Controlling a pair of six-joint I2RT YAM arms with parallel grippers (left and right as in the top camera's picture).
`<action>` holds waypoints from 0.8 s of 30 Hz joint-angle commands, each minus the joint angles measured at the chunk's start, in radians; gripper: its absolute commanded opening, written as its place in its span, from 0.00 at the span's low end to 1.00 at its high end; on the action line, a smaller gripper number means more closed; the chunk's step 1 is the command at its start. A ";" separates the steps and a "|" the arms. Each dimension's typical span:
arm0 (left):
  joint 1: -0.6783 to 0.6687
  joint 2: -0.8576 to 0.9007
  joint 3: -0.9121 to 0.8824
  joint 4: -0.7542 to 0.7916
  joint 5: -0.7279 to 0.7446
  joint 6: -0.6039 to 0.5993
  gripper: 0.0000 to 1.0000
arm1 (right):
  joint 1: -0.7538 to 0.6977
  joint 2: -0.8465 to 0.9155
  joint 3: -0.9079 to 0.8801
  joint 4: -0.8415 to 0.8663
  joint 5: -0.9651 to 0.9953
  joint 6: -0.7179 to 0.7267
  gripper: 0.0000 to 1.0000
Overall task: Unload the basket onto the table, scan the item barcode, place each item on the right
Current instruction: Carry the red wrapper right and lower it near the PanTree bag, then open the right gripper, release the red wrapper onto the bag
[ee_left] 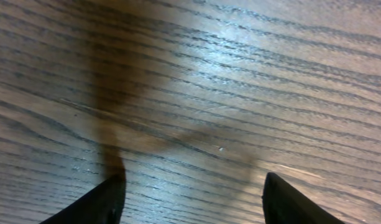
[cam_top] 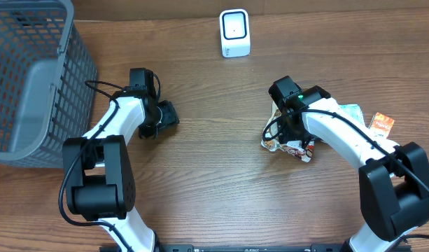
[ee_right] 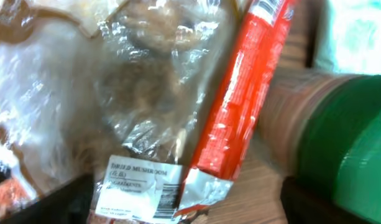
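Observation:
The item is a clear bag of dried mushrooms [ee_right: 134,93] with a red strip down its side, lying on the table at the right [cam_top: 290,147]. Its white label with a small barcode [ee_right: 170,198] faces up. My right gripper [ee_right: 190,208] hangs just over the bag's label end, open, its dark fingers [ee_right: 50,199] far apart on either side. In the overhead view that gripper [cam_top: 287,129] covers the bag's upper part. The white scanner [cam_top: 235,33] stands at the back centre. My left gripper [ee_left: 193,199] is open over bare wood [cam_top: 162,115], with nothing between its fingers.
A grey mesh basket [cam_top: 32,77] fills the far left. Behind my right arm lie a pale green packet [cam_top: 350,112] and a small orange packet [cam_top: 382,124]. A green roll-like object [ee_right: 345,137] sits close to the right of the bag.

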 commanded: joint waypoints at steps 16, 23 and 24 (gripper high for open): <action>0.010 0.073 -0.048 -0.005 -0.035 -0.003 0.65 | 0.000 -0.010 -0.003 0.085 0.005 0.003 1.00; 0.010 0.073 -0.048 0.002 -0.036 -0.003 0.70 | 0.000 -0.010 -0.003 0.106 0.005 0.003 1.00; 0.010 0.073 -0.048 0.003 -0.036 -0.003 0.72 | 0.000 -0.010 -0.003 0.108 0.005 0.003 1.00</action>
